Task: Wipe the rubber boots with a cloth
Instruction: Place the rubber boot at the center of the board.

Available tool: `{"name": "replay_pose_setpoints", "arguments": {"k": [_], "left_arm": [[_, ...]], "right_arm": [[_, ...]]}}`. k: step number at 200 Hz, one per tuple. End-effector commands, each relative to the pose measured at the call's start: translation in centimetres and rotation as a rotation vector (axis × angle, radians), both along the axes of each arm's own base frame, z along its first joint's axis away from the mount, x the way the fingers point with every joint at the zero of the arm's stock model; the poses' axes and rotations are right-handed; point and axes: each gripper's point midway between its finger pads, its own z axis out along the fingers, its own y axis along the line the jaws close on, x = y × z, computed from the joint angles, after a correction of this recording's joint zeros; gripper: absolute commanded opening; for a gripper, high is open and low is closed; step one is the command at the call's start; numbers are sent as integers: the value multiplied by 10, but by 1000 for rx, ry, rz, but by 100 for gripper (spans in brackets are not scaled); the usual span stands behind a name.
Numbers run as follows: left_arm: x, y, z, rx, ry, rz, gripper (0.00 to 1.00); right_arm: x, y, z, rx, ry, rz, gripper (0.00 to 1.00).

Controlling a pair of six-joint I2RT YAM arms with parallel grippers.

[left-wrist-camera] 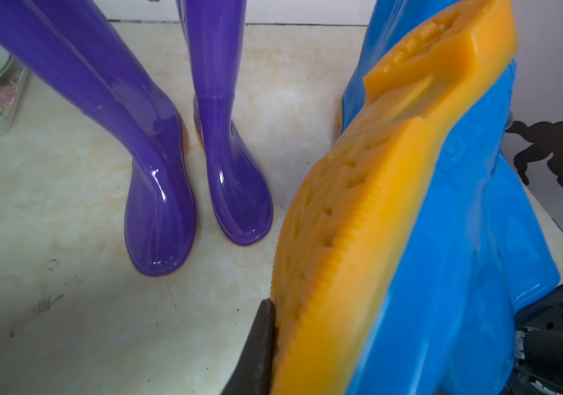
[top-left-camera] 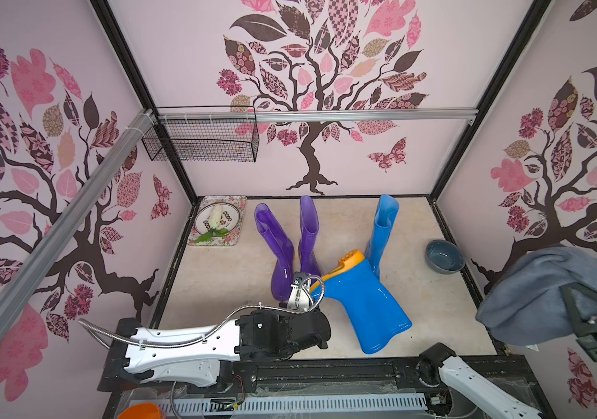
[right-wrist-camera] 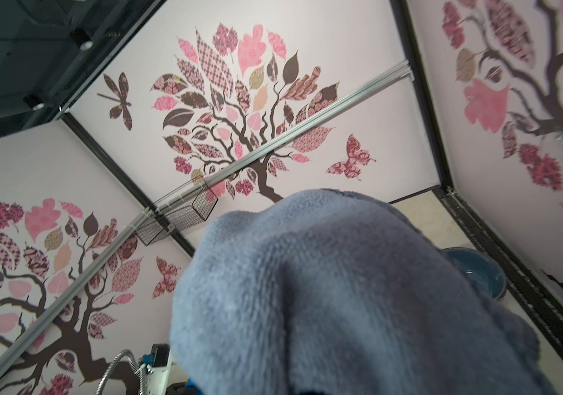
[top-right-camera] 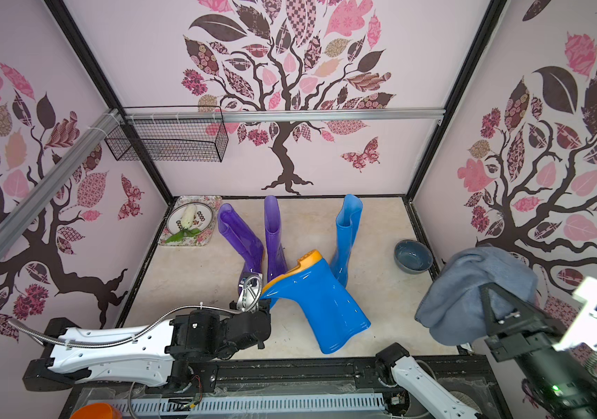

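Two purple rubber boots (top-left-camera: 279,250) (top-left-camera: 309,235) stand upright at mid-table, and both show in the left wrist view (left-wrist-camera: 160,205) (left-wrist-camera: 235,191). One blue boot (top-left-camera: 382,232) stands to their right. Another blue boot (top-left-camera: 362,304) (top-right-camera: 318,308) is tipped over, orange sole (left-wrist-camera: 376,205) up and shaft mouth toward the front. My left gripper (top-left-camera: 312,290) is shut on its toe, with one dark finger (left-wrist-camera: 261,345) pressed against the sole. The grey-blue cloth (top-left-camera: 540,290) (right-wrist-camera: 324,290) drapes over my raised right gripper (top-right-camera: 489,294) at the right wall and hides its jaws.
A grey-blue bowl (top-left-camera: 444,255) sits by the right wall, below the raised cloth. A floral tray (top-left-camera: 233,203) with a plate lies in the back left corner. A wire basket (top-left-camera: 202,139) hangs on the back rail. Walls enclose three sides.
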Motion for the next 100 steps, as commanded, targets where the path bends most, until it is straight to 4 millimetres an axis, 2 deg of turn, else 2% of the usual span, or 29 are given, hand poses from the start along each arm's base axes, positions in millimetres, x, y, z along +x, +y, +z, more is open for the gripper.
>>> {"name": "replay_pose_setpoints", "arguments": {"k": [1,17,40,73,88,100], "left_arm": [[-5,-12,-22,-123,84,65,0],[-11,-15,-43,-70,110,65,0],[-18,-11,-70,-32,158,63,0],[-26,0,-98,-5,201,49,0],[-30,2,-106,26,213,30,0],[-32,2,-113,59,219,7,0]], "right_arm": [[36,58,-19,-13,88,202,0],[47,78,-43,26,139,266,0],[60,100,-89,130,235,345,0],[79,131,-178,272,413,449,0],[86,134,-211,288,468,440,0],[91,135,-229,295,498,430,0]]}}
